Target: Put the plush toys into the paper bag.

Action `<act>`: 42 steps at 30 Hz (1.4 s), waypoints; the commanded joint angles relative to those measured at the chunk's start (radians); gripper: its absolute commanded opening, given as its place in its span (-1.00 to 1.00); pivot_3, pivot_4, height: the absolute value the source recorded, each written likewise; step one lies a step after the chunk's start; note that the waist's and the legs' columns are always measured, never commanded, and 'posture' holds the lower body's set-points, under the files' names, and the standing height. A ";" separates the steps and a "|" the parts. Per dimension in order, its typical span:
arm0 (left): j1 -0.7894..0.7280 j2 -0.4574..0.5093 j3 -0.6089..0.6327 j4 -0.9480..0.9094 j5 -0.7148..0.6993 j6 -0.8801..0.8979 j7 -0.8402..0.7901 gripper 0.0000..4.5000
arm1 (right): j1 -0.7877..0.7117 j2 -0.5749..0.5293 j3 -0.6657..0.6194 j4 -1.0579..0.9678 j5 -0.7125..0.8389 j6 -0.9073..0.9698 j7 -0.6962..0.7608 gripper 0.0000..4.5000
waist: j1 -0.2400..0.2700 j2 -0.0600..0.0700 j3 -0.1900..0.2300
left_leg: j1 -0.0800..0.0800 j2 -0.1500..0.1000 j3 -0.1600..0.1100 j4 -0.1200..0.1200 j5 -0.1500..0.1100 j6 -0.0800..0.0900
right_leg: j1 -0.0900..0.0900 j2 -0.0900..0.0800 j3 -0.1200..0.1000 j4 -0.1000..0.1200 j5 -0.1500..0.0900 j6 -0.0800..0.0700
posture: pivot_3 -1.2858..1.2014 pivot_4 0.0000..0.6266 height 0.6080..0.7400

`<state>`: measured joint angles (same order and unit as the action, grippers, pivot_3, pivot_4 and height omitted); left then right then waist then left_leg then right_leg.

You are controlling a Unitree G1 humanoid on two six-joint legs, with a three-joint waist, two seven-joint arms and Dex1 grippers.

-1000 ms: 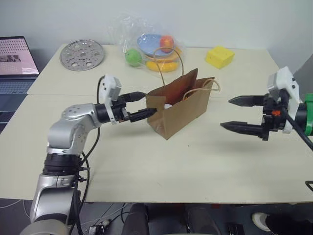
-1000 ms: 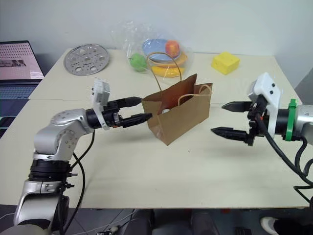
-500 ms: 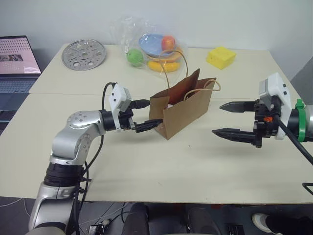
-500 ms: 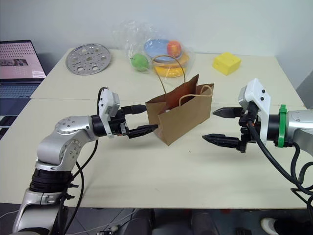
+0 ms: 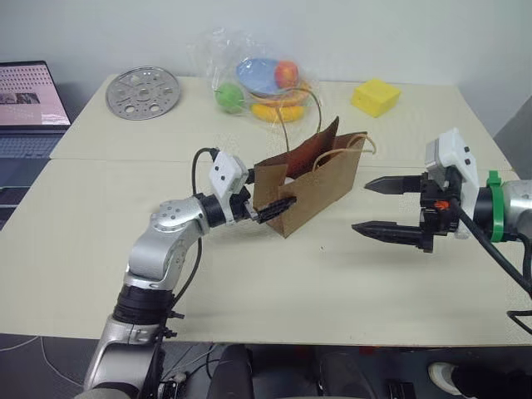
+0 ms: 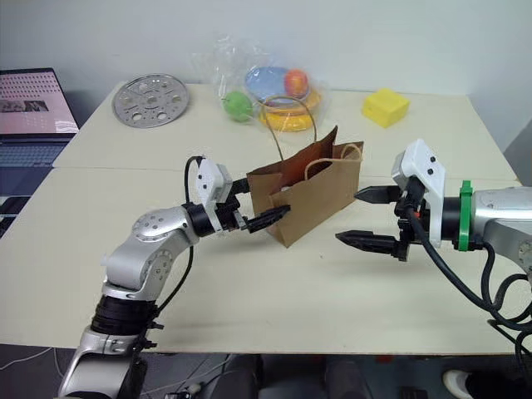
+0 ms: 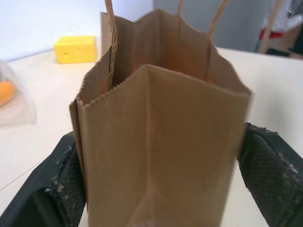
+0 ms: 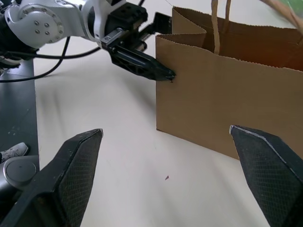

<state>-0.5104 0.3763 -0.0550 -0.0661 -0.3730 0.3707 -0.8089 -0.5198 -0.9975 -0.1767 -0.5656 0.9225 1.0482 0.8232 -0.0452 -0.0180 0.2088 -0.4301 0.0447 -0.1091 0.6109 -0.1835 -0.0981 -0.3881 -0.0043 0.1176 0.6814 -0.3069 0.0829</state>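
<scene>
Left gripper (image 6: 264, 211) advanced, open fingers straddling paper bag (image 6: 320, 198) end; right gripper (image 6: 368, 218) wide, empty.

Paper bag (image 5: 320, 187): plain brown kraft, tan twine handles, no print. Table (image 5: 249, 274): pale cream, unpatterned. Block (image 5: 373, 96): solid yellow. Clear plastic bag (image 5: 249, 75): transparent, its contents green, blue, red-orange and yellow. Round metal disc (image 5: 142, 92): silver-grey, perforated with a ring of holes. Laptop (image 5: 29, 96): screen pink with a fine dotted grid. Left gripper (image 6: 264, 204): black fingers, white housing, silver arm. Right gripper (image 5: 384, 208): black fingers, white housing, green band at the wrist. Wall: plain off-white.
</scene>
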 commanded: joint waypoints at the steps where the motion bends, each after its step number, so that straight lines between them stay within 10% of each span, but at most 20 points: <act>1: -0.011 -0.016 0.003 0.011 0.009 -0.067 -0.001 0.63 | -0.005 0.012 -0.036 -0.052 0.000 -0.070 0.001 1.00 | -0.001 0.000 0.000 | 0.000 0.000 0.000 0.000 0.000 0.000 | 0.000 0.000 0.000 0.000 0.000 0.000 | 0.03 -0.52 1.00; 13: -0.025 -0.034 -0.010 0.083 0.036 -0.134 -0.012 -0.99 | 0.042 0.049 -0.045 -0.092 -0.042 -0.217 -0.016 1.00 | 0.002 0.000 0.000 | 0.000 0.000 0.000 0.000 0.000 0.000 | 0.001 0.000 0.000 0.001 0.000 0.000 | 0.03 -0.52 1.00; 23: -0.059 0.021 0.002 0.111 -0.006 -0.138 -0.146 -0.99 | 0.133 0.021 -0.098 -0.105 -0.103 -0.286 -0.028 1.00 | 0.005 0.000 0.000 | 0.000 0.000 -0.001 0.001 0.000 0.000 | 0.001 0.000 0.000 0.001 0.000 0.000 | 0.03 -0.52 1.00; 34: -0.315 0.084 -0.087 0.411 -0.019 -0.198 -0.601 -0.99 | 0.527 -0.084 -0.658 -0.176 -0.044 -0.104 0.085 1.00 | 0.016 0.000 -0.001 | 0.001 -0.001 -0.002 0.001 0.000 0.000 | 0.003 0.000 -0.002 0.000 0.000 0.000 | 0.03 -0.52 1.00; 42: -0.380 0.030 -0.106 0.627 0.078 -0.346 -0.626 -0.99 | 0.584 -0.057 -0.668 -0.239 0.003 -0.102 0.027 1.00 | 0.007 0.000 -0.001 | 0.003 0.000 -0.001 0.001 0.000 0.000 | 0.004 0.001 0.000 0.001 0.000 0.000 | 0.03 -0.52 1.00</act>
<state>-0.8631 0.4043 -0.1625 0.5281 -0.3172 0.0529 -1.4339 0.0651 -1.0498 -0.8236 -0.7870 0.9083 0.9502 0.8639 -0.0377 -0.0175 0.2080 -0.4270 0.0444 -0.1096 0.6122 -0.1833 -0.0979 -0.3840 -0.0033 0.1178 0.6821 -0.3068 0.0831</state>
